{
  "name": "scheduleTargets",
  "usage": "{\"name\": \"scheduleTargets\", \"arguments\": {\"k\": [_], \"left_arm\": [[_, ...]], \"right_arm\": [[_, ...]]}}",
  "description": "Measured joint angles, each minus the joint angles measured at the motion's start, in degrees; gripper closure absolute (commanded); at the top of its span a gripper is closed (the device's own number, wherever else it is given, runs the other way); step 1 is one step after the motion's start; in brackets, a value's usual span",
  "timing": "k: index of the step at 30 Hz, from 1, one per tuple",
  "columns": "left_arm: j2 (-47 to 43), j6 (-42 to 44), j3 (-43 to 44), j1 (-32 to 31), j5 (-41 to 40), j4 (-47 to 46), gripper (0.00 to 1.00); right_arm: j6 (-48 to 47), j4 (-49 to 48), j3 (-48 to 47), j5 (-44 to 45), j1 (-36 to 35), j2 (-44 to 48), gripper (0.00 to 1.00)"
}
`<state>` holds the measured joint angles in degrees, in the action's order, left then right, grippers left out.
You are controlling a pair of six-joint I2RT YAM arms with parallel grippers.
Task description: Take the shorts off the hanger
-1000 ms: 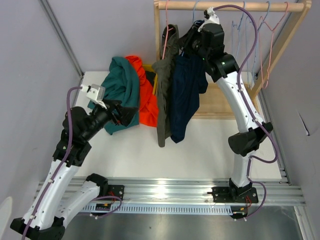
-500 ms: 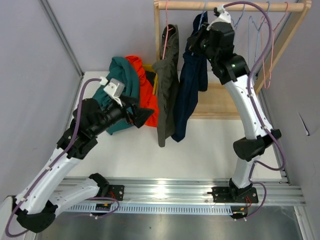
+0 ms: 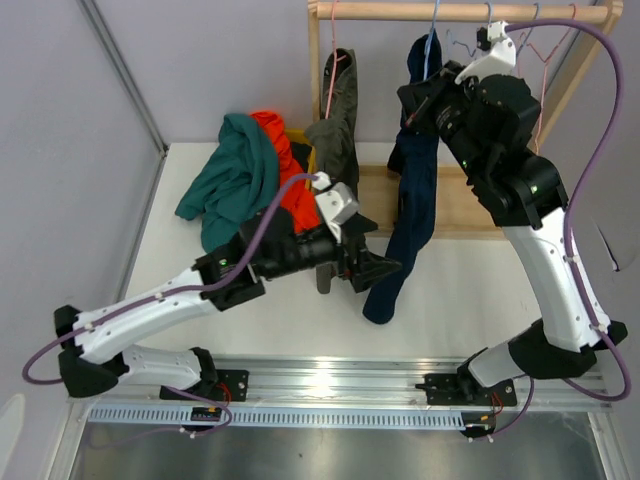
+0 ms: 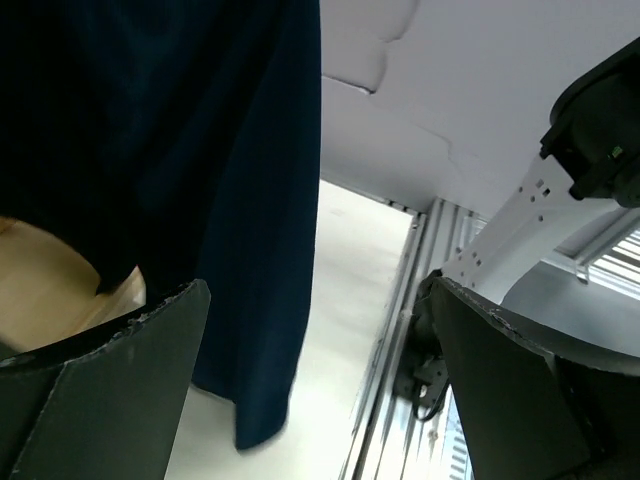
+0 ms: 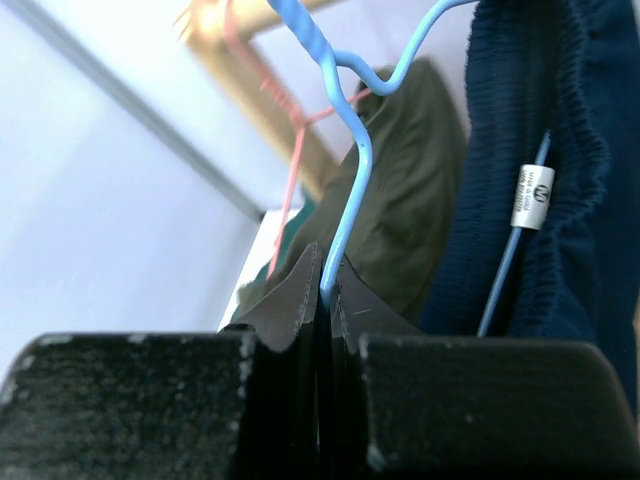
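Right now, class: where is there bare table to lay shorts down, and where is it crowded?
Bare table lies front right, between the navy shorts, the front rail and the right arm. Crowded: back left, teal shorts and orange shorts; centre, left claw and olive shorts.

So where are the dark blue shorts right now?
In the top view the navy shorts hang on a blue hanger right of centre, beside the olive-grey shorts, with the right gripper pinching that hanger.
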<state>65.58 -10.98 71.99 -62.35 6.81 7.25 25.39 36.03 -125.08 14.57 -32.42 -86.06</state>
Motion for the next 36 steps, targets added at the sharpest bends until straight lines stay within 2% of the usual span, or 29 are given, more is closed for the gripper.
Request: {"name": "scheduleTargets", "arguments": {"k": [7,8,10,11,12,18,21,28,32,36], "left_arm": [[11.6,1.5,6.7,-4.9,-2.9,-6.0,0.01],[12.6,1.6,7.4,-5.6,-3.5,-6.5,0.23],[14.2,1.9,8.5,-6.4,-4.3,-7.0,0.57],[15.0,1.8,9.0,-6.8,-5.1,-7.3,0.93],[15.6,1.9,9.3,-7.0,-5.9,-7.8,1.0],[17.3,2.2,9.4,-7.5,-11.0,-9.8,1.0],[16.0,2.3,6.8,-9.0,-13.4,-11.7,1.0],[4.3,1.4,-7.0,-22.4,-26.7,-16.1,1.0],[0.7,0.5,-9.3,-24.5,-31.8,-16.6,1.0],[4.3,2.5,-4.3,-21.7,-32.0,-12.6,1.0]], "right_arm": [[-0.9,-0.3,5.2,4.3,-7.8,4.8,1.0],[-1.0,-0.3,5.3,4.7,-8.2,5.2,1.0],[-1.1,-0.3,5.3,5.7,-8.9,5.8,1.0],[-1.1,-0.3,5.3,5.9,-9.2,6.1,1.0],[-1.1,-0.3,5.3,6.3,-9.4,6.5,1.0],[-2.1,0.9,4.2,7.7,-10.2,7.6,1.0],[-3.3,3.8,0.2,8.9,-10.2,6.0,1.0],[-4.7,12.5,-12.0,7.1,-6.7,-0.4,1.0],[-3.5,13.8,-12.0,5.9,-6.0,0.2,1.0],[-1.8,11.9,-6.6,5.5,-6.1,4.4,1.0]]}}
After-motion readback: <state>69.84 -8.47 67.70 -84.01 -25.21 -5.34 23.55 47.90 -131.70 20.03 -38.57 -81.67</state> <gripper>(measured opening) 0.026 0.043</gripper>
